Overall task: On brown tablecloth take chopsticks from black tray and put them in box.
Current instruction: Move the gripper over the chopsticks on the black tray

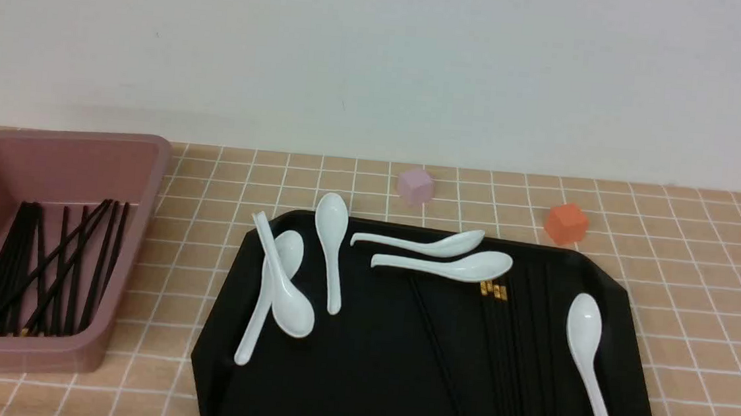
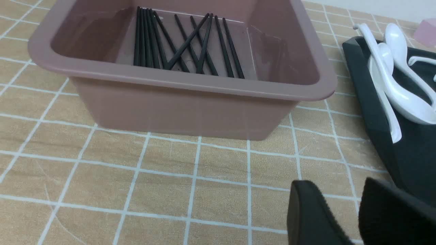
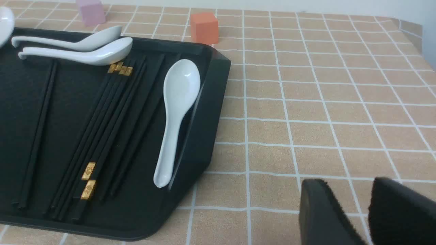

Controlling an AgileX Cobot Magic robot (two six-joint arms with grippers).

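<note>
The black tray [image 1: 363, 379] lies mid-table on the brown tablecloth [image 1: 701, 293]. Several black chopsticks [image 1: 505, 351] with gold bands lie lengthwise on its right half, also in the right wrist view as chopsticks [image 3: 102, 136]. The mauve box [image 1: 50, 156] stands at the left and holds several more chopsticks [image 1: 55, 262], crossed loosely. My left gripper [image 2: 337, 185] hangs open and empty over bare cloth, in front of the box [image 2: 190, 105] and beside the tray's left edge [image 2: 408, 160]. My right gripper [image 3: 347, 183] is open and empty over cloth to the right of the tray [image 3: 204, 119]. Neither arm shows in the front view.
Several white ceramic spoons lie on the tray: a crossed pair [image 1: 278, 287] at the left, three [image 1: 446, 257] at the back, one spoon [image 1: 587, 357] along the right rim. A pink cube [image 1: 415, 186] and an orange cube [image 1: 565, 223] sit behind the tray.
</note>
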